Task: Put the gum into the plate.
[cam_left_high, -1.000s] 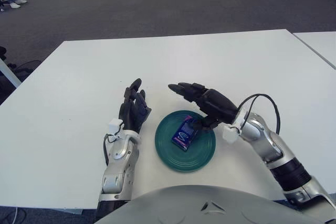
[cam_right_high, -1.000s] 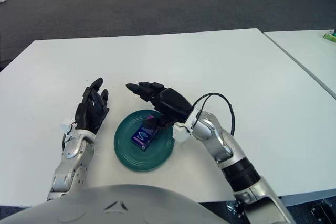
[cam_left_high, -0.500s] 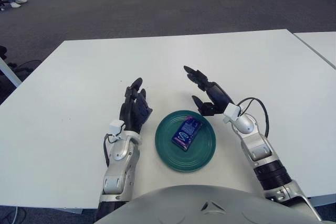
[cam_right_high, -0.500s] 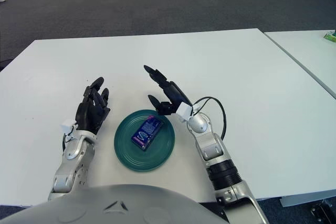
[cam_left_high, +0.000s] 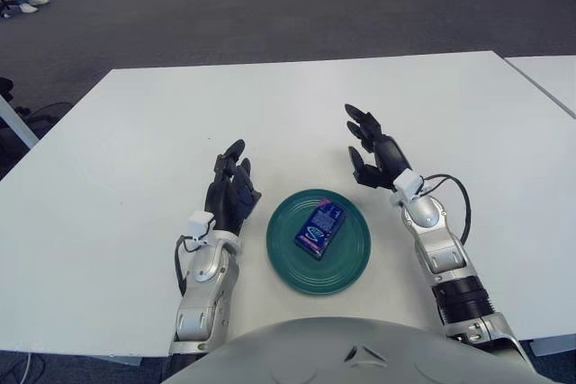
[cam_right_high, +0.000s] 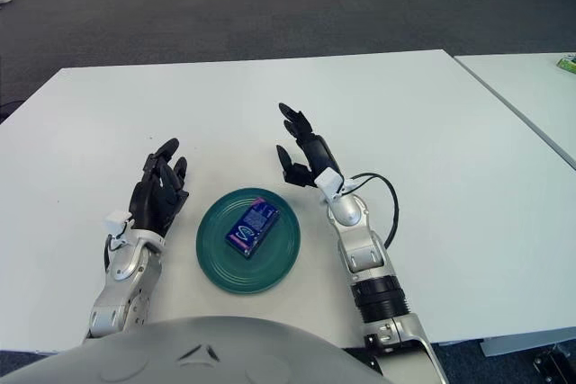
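We saw the gum [cam_left_high: 320, 227] lying flat in the green plate [cam_left_high: 351, 267], roughly centred, touching neither hand. Plate sat on the white surface [cam_left_high: 126, 159], near its front edge. Right hand [cam_left_high: 373, 152] was up beside the plate's far-right rim — fingers spread wide, holding nothing, clear of plate and gum. Left hand [cam_left_high: 230, 193] showed just left of the plate, fingers relaxed and pointing away from us, also holding nothing. We couldn't tell whether either hand touched the surface.
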`<state>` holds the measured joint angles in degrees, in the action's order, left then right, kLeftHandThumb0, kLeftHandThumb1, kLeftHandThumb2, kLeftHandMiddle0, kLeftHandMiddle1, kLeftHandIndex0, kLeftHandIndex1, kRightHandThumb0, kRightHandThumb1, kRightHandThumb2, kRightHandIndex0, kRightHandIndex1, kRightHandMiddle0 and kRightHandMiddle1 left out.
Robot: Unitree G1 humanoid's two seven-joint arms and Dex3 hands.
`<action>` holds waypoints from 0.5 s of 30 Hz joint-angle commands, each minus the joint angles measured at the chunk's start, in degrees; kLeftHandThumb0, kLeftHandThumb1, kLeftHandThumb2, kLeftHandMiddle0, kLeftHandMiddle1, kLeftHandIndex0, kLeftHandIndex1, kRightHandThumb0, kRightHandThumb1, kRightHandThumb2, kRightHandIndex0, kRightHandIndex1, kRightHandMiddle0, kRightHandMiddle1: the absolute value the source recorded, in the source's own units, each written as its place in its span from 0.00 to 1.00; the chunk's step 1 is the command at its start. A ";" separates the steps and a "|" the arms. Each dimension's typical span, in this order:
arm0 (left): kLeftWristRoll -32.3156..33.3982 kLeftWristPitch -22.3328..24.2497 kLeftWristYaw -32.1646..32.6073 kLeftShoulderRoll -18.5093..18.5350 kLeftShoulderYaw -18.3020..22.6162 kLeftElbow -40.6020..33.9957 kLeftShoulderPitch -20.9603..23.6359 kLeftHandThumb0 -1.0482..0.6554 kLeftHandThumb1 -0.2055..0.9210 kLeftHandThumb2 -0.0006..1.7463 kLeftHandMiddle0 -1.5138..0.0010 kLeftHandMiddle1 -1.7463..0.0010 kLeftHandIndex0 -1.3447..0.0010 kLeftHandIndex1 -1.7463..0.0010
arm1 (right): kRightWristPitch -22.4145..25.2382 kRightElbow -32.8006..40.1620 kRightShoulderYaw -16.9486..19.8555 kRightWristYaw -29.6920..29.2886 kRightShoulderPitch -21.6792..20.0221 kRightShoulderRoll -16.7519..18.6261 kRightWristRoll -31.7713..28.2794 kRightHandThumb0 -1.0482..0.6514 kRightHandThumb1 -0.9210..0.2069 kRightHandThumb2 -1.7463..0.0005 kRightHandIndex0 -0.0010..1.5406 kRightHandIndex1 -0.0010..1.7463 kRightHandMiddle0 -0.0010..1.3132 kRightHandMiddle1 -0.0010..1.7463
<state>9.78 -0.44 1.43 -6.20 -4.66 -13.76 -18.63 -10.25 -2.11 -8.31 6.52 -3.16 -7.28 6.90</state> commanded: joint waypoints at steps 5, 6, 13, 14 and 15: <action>-0.36 -0.70 -0.88 0.16 0.13 -0.53 -0.24 0.07 1.00 0.54 0.82 1.00 1.00 0.63 | 2.53 -2.97 3.95 1.35 -1.54 0.79 -5.50 0.15 0.00 0.49 0.11 0.00 0.00 0.18; -0.46 -0.75 -0.89 0.14 0.11 -0.51 -0.28 0.07 1.00 0.54 0.82 1.00 1.00 0.63 | 2.36 -3.36 4.31 1.44 -1.51 0.62 -5.69 0.15 0.00 0.49 0.11 0.00 0.00 0.18; -2.32 -1.00 -0.75 0.41 -0.51 -0.09 -0.48 0.08 1.00 0.55 0.84 1.00 1.00 0.67 | 1.92 -6.04 6.49 0.90 -0.48 0.07 -5.71 0.17 0.00 0.49 0.09 0.00 0.00 0.18; -2.47 -1.00 -0.72 0.39 -0.52 -0.07 -0.53 0.08 1.00 0.55 0.84 1.00 1.00 0.67 | 2.11 -5.97 6.51 0.80 -0.40 0.19 -5.63 0.17 0.00 0.49 0.09 0.00 0.00 0.18; -2.73 -0.96 -0.53 0.30 -0.55 0.02 -0.56 0.08 1.00 0.55 0.85 1.00 1.00 0.67 | 2.33 -5.96 6.59 0.67 -0.14 0.30 -5.60 0.17 0.00 0.49 0.09 0.00 0.00 0.18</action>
<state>8.04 -0.92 0.75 -6.05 -5.00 -13.75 -19.25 -8.19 -7.96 -2.29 7.65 -3.32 -7.26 1.72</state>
